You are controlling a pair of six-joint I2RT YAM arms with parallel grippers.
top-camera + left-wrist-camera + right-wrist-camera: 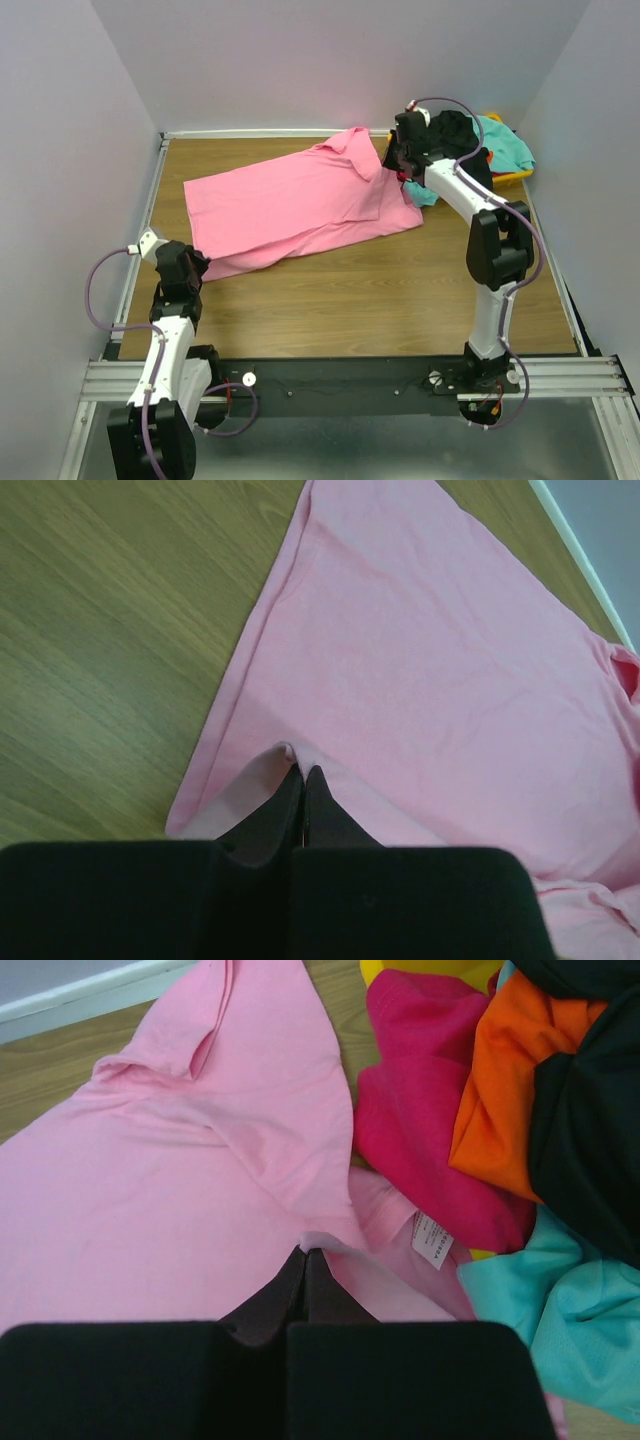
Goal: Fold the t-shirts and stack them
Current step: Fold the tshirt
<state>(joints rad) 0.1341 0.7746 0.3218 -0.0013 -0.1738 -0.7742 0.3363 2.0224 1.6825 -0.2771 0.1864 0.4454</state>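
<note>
The pink t-shirt (300,200) looks soft and limp, best held at its edges, where the left gripper (303,772) and the right gripper (305,1255) each pinch its cloth.

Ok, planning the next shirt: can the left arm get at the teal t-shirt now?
Probably not: the left tool is shut on the pink t-shirt, and the teal t-shirt lies far right, beyond the right arm.

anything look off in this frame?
No damage. The pink t-shirt lies skewed across the table and is rumpled at its far end. The left gripper and right gripper are each shut on a pinch of it. The other t-shirts are a tangled heap spilling over the yellow bin at far right.
</note>
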